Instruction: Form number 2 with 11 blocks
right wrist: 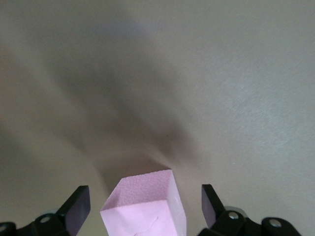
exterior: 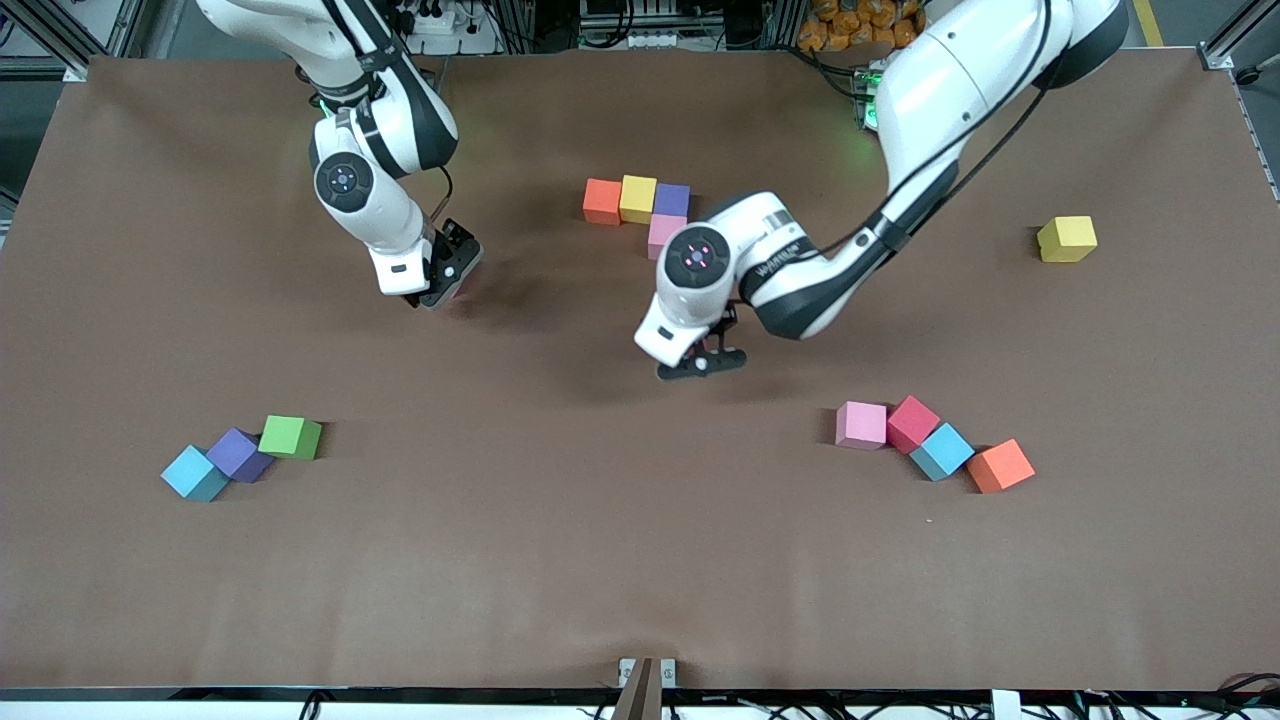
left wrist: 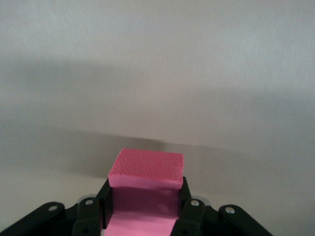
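Left claw [left wrist: 145, 209] around pink cube [left wrist: 146, 169]

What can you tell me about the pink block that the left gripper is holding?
The pink block is a small matte foam cube with a finely grained surface and crisp edges, a stronger pink than the pale cube between the other arm's fingers. The left gripper is shut on it, its black fingers pressed against two opposite sides, so the cube sits square between them. It hangs above bare brown table, near the table's middle, touching no other block. In the front view the arm's wrist hides it.
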Controlling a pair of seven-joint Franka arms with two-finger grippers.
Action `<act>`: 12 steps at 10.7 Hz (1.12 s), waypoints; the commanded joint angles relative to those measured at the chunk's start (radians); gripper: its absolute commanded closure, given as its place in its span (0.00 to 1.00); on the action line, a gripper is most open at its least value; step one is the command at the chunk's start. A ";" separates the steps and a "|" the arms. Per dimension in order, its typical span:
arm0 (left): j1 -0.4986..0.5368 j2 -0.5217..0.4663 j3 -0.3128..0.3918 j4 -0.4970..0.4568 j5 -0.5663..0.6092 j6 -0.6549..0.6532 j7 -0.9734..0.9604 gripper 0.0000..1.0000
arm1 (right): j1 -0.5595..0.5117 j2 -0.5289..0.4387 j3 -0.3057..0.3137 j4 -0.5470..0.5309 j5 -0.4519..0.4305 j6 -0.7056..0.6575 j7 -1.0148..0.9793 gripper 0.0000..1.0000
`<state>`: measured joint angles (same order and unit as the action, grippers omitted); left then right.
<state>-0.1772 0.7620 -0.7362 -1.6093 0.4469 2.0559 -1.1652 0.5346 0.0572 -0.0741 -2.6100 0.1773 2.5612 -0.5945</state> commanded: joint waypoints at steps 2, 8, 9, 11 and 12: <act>0.007 -0.093 -0.026 -0.154 0.038 0.068 -0.050 0.90 | -0.016 -0.034 0.020 -0.105 -0.012 0.106 -0.010 0.00; -0.002 -0.099 -0.031 -0.299 0.166 0.276 -0.204 0.90 | -0.010 -0.019 0.020 -0.173 -0.012 0.228 -0.016 0.00; -0.002 -0.099 -0.031 -0.307 0.167 0.276 -0.206 0.90 | -0.008 -0.019 0.020 -0.171 -0.012 0.228 -0.033 0.07; -0.016 -0.101 -0.034 -0.319 0.170 0.276 -0.229 0.90 | -0.010 -0.017 0.020 -0.165 -0.012 0.228 -0.059 0.54; -0.022 -0.101 -0.040 -0.319 0.179 0.276 -0.238 0.90 | -0.010 -0.017 0.020 -0.162 -0.012 0.228 -0.060 0.66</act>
<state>-0.1876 0.6977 -0.7705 -1.8969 0.5918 2.3179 -1.3514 0.5346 0.0579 -0.0623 -2.7584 0.1743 2.7780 -0.6381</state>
